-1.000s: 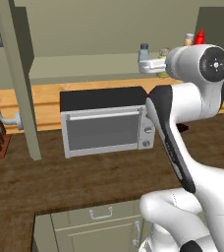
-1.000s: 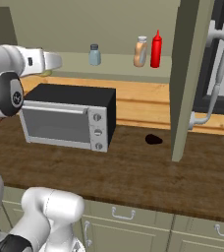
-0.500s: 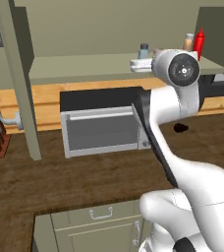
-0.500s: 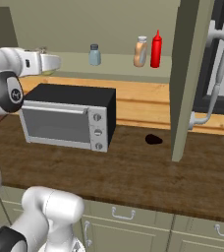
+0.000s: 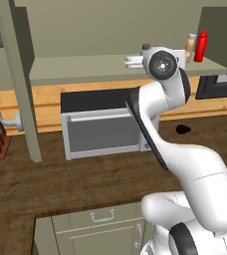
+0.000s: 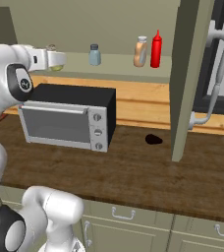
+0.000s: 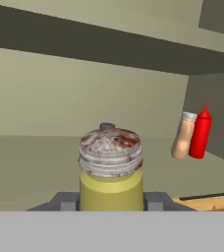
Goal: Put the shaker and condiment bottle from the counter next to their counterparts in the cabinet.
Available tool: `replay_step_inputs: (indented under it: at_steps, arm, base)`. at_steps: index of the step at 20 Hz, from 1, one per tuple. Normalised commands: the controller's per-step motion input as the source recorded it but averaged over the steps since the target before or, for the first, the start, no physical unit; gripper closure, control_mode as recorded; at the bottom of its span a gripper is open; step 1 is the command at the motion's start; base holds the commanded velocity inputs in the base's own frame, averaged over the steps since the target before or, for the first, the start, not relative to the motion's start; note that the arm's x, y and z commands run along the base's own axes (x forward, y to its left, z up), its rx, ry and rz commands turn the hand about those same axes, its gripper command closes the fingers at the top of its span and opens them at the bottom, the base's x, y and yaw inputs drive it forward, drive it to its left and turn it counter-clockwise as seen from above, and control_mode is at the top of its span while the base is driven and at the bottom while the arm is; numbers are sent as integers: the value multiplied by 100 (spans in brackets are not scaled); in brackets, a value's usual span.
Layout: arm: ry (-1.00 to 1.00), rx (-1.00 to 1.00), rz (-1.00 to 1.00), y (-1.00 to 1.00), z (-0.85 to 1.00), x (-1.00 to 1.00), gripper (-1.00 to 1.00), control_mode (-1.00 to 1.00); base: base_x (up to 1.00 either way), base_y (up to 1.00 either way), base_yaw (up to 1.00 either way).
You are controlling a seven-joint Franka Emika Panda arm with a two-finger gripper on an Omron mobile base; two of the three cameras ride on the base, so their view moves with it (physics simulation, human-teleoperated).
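While the wall cabinet (image 6: 119, 64) stands open, its flat olive-grey shelf and plain matte back are seen above a dark wood-grain counter (image 6: 133, 172). On the counter a boxy toaster oven (image 6: 67, 118) is set, black on top, with a silver metal front, a glass door and round knobs. Over the shelf's left part, as the right base view gives it, the gripper (image 6: 55, 60) is held, and its jaws are closed only partway on the shaker (image 7: 111, 170), which is gripped low on its body. In the hand view the shaker is seen upright between the two dark finger tips (image 7: 65, 202): a smooth yellow-olive cylinder under a ribbed silver cap with a mottled brown top. Further along the shelf the condiment bottle (image 6: 140, 51) is placed, tan, translucent, round-shouldered and white-capped, touching or just beside a glossy red squeeze bottle (image 6: 156, 49) with a pointed nozzle. Between gripper and bottles, a small pale blue-grey shaker (image 6: 94, 54) with a grey cap is set.
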Motion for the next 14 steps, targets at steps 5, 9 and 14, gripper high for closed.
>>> replay_step_inputs:
  at_steps: [5,9,14]
  arm:
    - [0,0,-7,0,-11,49,100,-100]
    - [0,1,-6,0,-2,45,100,-100]
    - [0,4,-4,0,0,27,100,-100]
  base:
    - [0,0,0]
    - [0,0,0]
    - [0,0,0]
